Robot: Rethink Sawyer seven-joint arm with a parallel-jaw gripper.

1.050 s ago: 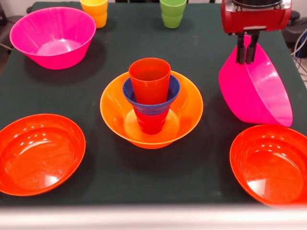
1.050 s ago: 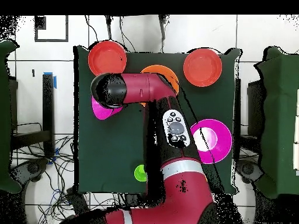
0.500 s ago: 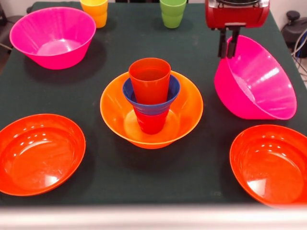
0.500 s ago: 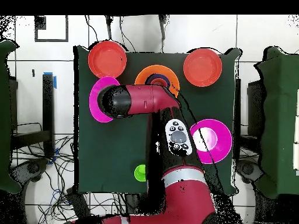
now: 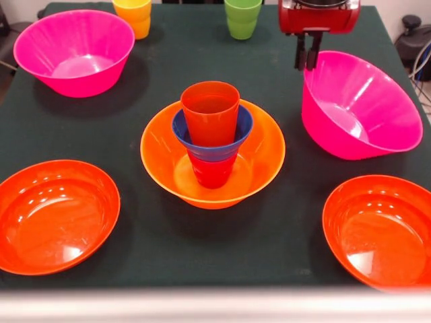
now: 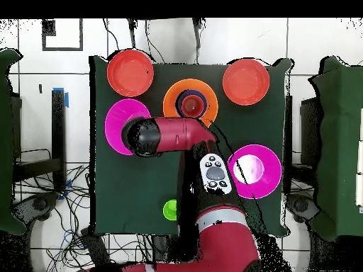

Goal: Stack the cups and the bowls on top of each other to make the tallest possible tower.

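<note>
Across the dark green table (image 5: 135,242) we see 2 shallow red-orange bowls (image 5: 55,215) at the near corners, a pink bowl (image 5: 74,50) at the far left, and a yellow cup (image 5: 133,15) and a green cup (image 5: 242,17) along the far edge. At the centre stands the tower (image 5: 211,138): a large orange bowl (image 5: 262,151) holding a red cup (image 5: 212,171), a small blue bowl (image 5: 244,131) seated on it, and an orange cup (image 5: 210,111) nested on top. Well to its right, the second pink bowl (image 5: 357,108) sits tilted, its mouth turned toward us. The gripper (image 5: 306,54) hangs just at that bowl's far left rim, its 2 dark fingers (image 5: 300,52) close together; they pinch the rim and hold that side up. All the pieces are glossy, smooth plastic with round rims.
</note>
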